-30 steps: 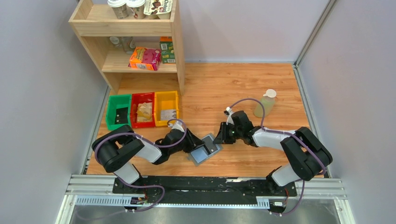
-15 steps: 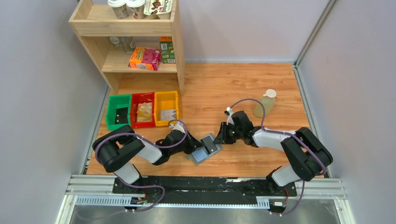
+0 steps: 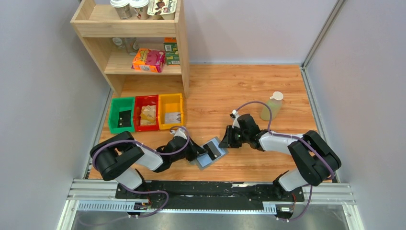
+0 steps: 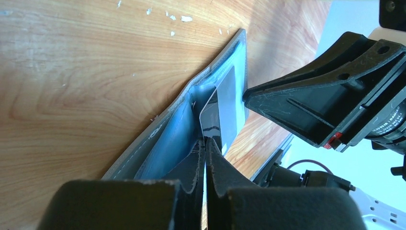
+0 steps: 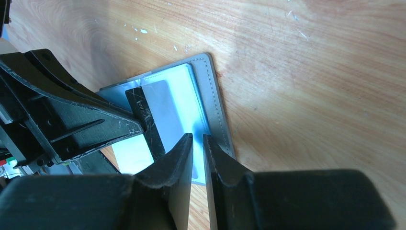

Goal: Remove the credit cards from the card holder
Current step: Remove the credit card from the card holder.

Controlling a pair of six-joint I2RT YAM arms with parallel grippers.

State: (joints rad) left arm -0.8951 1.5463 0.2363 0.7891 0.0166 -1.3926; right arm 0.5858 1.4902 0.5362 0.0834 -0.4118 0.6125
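The small grey bifold card holder is lying open on the wooden surface, low in the middle of the overhead view, with its pale bluish slots facing up. One thin flat credit card, showing a greyish face with a dark stripe, is sticking out of a slot and tilting up off the lining. I am not making out any other card.

My left tool is clenching tight. In its own wrist view the fingertips are meeting right at the card's near edge, so I am reading it as pinching that card. My right tool is sitting over the holder's stitched outer half, jaws nearly together with a thin gap and nothing between them. Whether it is pressing the holder down I cannot tell.

I am judging the step in hand to be drawing this card out of its slot. The next move is calling for a pull along the slot's line, towards the lower left of the overhead view, keeping the pinch firm while the holder is kept from sliding along.

Further out, a row of green, red and yellow plastic bins is sitting up and left of the holder, and a pale plastic bottle is standing to the upper right.
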